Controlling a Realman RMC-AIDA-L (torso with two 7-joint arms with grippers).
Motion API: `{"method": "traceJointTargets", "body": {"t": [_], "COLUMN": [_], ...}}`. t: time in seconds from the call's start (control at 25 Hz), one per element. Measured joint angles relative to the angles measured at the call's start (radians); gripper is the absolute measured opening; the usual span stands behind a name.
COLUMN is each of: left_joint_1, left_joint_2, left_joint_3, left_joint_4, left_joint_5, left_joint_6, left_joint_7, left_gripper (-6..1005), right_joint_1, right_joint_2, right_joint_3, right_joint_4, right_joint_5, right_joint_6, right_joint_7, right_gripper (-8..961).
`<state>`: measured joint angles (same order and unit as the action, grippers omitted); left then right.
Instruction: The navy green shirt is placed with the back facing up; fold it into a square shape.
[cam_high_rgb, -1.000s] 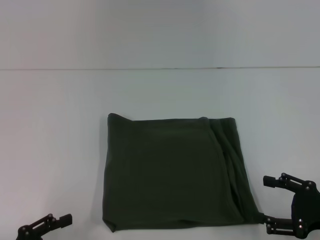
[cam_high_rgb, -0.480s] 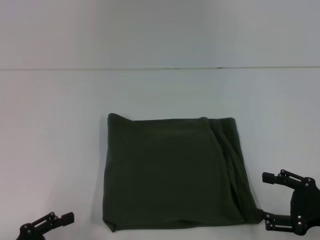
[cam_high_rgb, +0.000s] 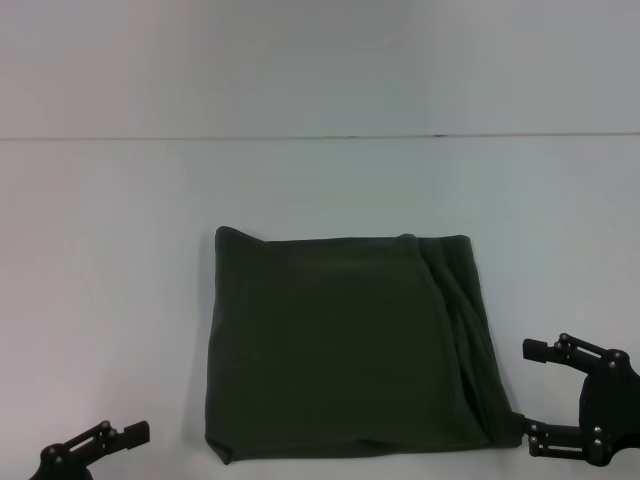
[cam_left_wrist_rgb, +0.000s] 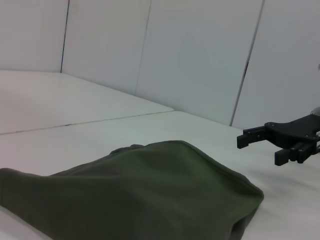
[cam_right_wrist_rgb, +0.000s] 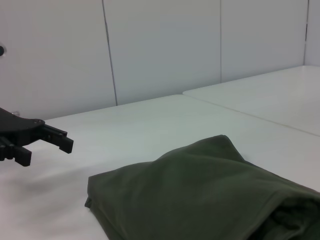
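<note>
The navy green shirt lies flat on the white table, folded into a rough square with its plain side up and no lettering showing. Creased layers bunch along its right edge. It also shows in the left wrist view and the right wrist view. My right gripper is open and empty, just off the shirt's near right corner; it also shows in the left wrist view. My left gripper sits low at the near left, apart from the shirt; in the right wrist view it looks open and empty.
A seam runs across the table behind the shirt. White wall panels stand beyond the table. Bare table surface surrounds the shirt on all sides.
Both grippers have risen slightly. The shirt has not moved.
</note>
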<state>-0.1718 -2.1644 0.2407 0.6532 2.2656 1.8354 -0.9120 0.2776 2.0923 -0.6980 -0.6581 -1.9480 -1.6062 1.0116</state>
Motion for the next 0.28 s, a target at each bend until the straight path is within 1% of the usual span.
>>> {"method": "traceJointTargets", "body": {"t": [0.28], "left_joint_1": [0.000], "left_joint_2": [0.000], "left_joint_3": [0.000], "left_joint_4": [0.000], "left_joint_5": [0.000], "left_joint_6": [-0.001], "left_joint_7": [-0.001], "left_gripper": [868], "right_joint_1": [0.004], "right_joint_2": [0.000], "right_joint_3": [-0.008], "right_joint_4": [0.000], "right_joint_5": [-0.004], "right_joint_6": [-0.001], "right_joint_7": [0.007], "right_gripper": [947]}}
